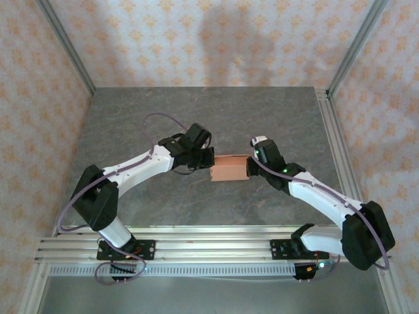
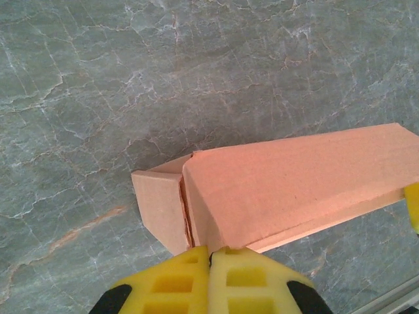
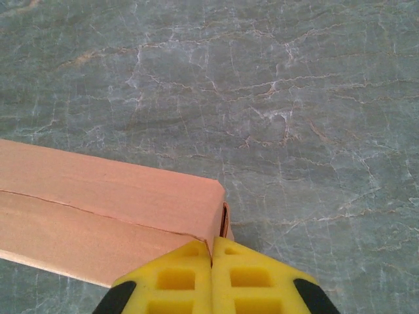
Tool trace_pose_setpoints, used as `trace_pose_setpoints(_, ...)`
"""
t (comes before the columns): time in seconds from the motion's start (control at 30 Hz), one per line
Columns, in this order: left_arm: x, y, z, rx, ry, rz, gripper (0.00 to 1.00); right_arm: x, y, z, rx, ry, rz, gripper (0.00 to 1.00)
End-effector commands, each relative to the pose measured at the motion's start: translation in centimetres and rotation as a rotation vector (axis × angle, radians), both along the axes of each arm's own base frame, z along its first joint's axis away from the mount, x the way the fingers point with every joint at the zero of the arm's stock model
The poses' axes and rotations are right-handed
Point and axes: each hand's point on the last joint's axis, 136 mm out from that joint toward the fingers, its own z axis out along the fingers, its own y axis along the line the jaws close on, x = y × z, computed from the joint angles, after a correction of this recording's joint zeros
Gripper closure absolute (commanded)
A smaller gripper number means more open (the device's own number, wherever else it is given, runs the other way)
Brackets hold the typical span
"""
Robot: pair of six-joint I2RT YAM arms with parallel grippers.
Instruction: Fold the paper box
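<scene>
Card in salmon-orange, the paper box (image 1: 229,168) is held closed up as a rectangle above my grey marbled counter (image 1: 196,111), with one of my arms at each end of it. My left pincer (image 1: 208,160) is pressed together, its yellow tips against the box's left end, where a flap (image 2: 160,203) stands ajar. My right pincer (image 1: 252,163) is likewise closed, tips at the box's right end.

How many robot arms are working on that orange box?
2. The left arm reaches in from the left, its shut jaws at the left end of the paper box; the right arm comes from the right, shut jaws at the other end. None seems hidden.
</scene>
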Motion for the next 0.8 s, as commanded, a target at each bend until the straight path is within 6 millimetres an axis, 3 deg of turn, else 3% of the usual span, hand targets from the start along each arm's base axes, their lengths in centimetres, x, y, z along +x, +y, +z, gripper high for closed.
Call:
trace_pose_setpoints(0.0, -1.3, 0.5, -2.2, 0.039, 0.066, -0.009, 1.0, -1.5, 0.3, -2.4, -0.002, 0.036, 0.043, 1.0)
trace_pose_setpoints(0.1, -1.2, 0.3, -1.7, 0.035, 0.048, -0.024, 0.99, -1.6, 0.6, -1.8, 0.023, -0.014, 0.06, 1.0)
trace_pose_setpoints(0.23, -1.0, 0.0, -0.2, 0.021, 0.011, -0.037, 0.78, -1.6, 1.0, -1.9, 0.004, -0.034, 0.072, 1.0)
trace_pose_setpoints(0.47, -1.0, -1.0, 2.0, -0.056, -0.057, -0.088, 0.59, -1.3, 0.6, -2.1, -0.004, -0.05, 0.049, 1.0)
trace_pose_setpoints(0.53, -0.9, -1.0, 2.9, -0.081, -0.089, -0.084, 0.49, -1.3, 0.5, -2.2, -0.004, -0.051, 0.045, 1.0)
trace_pose_setpoints(0.63, -0.7, -0.1, 3.7, -0.058, -0.12, -0.051, 0.39, -1.4, 0.5, -2.4, -0.004, -0.051, 0.045, 1.0)
trace_pose_setpoints(0.77, -0.3, 1.4, 3.4, -0.008, -0.113, 0.017, 0.35, -1.4, 0.5, -2.4, -0.003, -0.053, 0.045, 1.0)
